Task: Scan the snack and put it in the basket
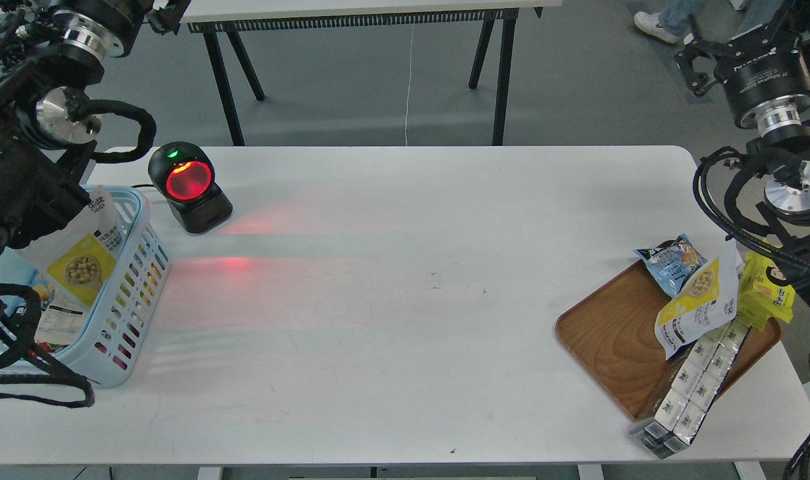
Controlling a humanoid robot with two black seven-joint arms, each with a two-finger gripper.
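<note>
Over on the left edge of the white tabletop (405, 320), the snack (78, 257) sits in the light blue basket (135, 293), propped upright and leaning against the basket's far right corner. Its yellow panel with the round picture of beige balls faces up and toward the camera, and the silver top pokes above the rolled rim. More packets lie underneath it in the basket, though they are mostly hidden.

The left arm (18, 187) crowds the left edge, its dark bulk overlapping the pouch's upper left. The left jaws (161, 15) are out of view, so I cannot tell how they stand. Whether anything touches the pouch is hidden too.

Just beyond the basket, the black scanner (188, 187) stands with its window glowing red and a green light on top, throwing a red wash across the tabletop toward the near side.

Far right, the wooden tray (611, 333) hangs partly over the tabletop's edge. It carries a second silver pouch with a yellow panel (701, 303), a small blue snack bag (671, 263), a bright yellow packet (768, 290) and a long silver multipack (695, 387) that juts off the tray's near edge.

The right gripper (695, 63) hangs high at the upper right, well apart from the tray, with black fingers (690, 80) spread and nothing between them.
</note>
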